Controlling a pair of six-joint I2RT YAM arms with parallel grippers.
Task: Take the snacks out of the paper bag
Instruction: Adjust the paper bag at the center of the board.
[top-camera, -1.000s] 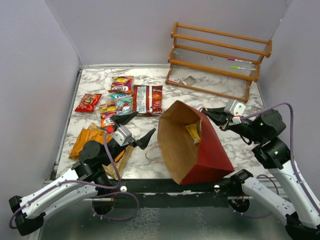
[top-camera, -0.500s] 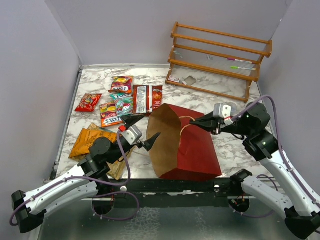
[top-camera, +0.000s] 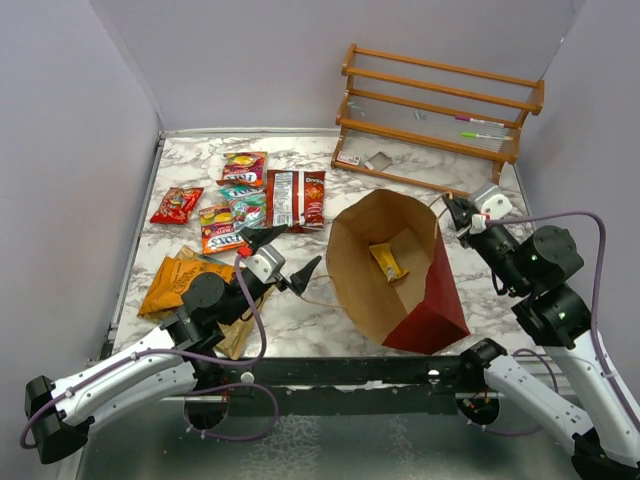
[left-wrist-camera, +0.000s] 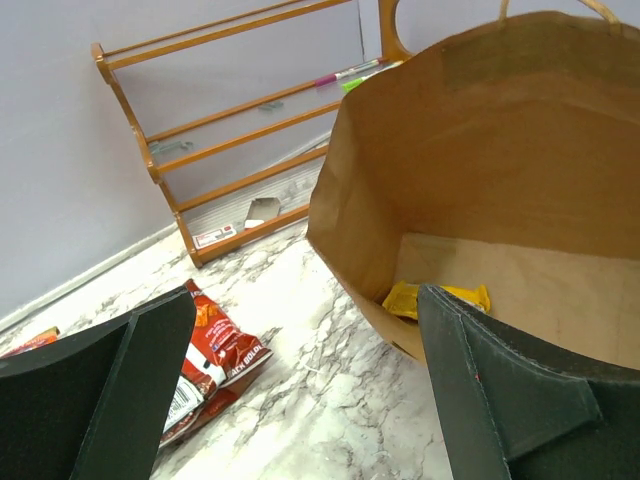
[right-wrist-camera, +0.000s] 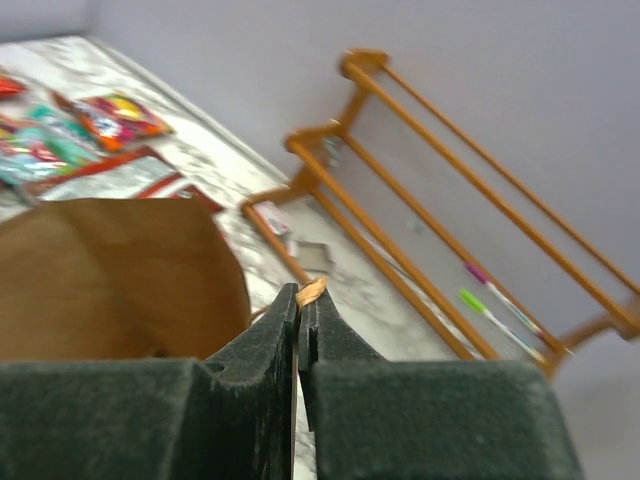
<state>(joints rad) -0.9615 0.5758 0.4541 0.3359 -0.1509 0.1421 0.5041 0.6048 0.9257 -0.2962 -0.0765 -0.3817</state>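
The paper bag (top-camera: 440, 300), red outside and brown inside, lies with its mouth open toward the left and up. One yellow packet (top-camera: 387, 260) lies inside; it also shows in the left wrist view (left-wrist-camera: 440, 298). My right gripper (top-camera: 455, 207) is shut on the bag's twisted handle (right-wrist-camera: 311, 291) at the bag's far right rim and holds it up. My left gripper (top-camera: 288, 258) is open and empty, just left of the bag's mouth (left-wrist-camera: 480, 150). Several snacks (top-camera: 240, 195) lie on the table at the left, with the orange chip bag (top-camera: 180, 283) under my left arm.
An orange wooden rack (top-camera: 440, 110) stands at the back right, with pens on it and small white cards at its foot. A dark red packet (top-camera: 296, 196) lies just behind my left gripper, also in the left wrist view (left-wrist-camera: 215, 345). The bag's other handle loops on the marble (top-camera: 310, 300).
The right gripper has pulled the handle back to the right and up, so the bag that showed mostly its red side half a second ago now shows more of its inside. The left gripper has barely moved.
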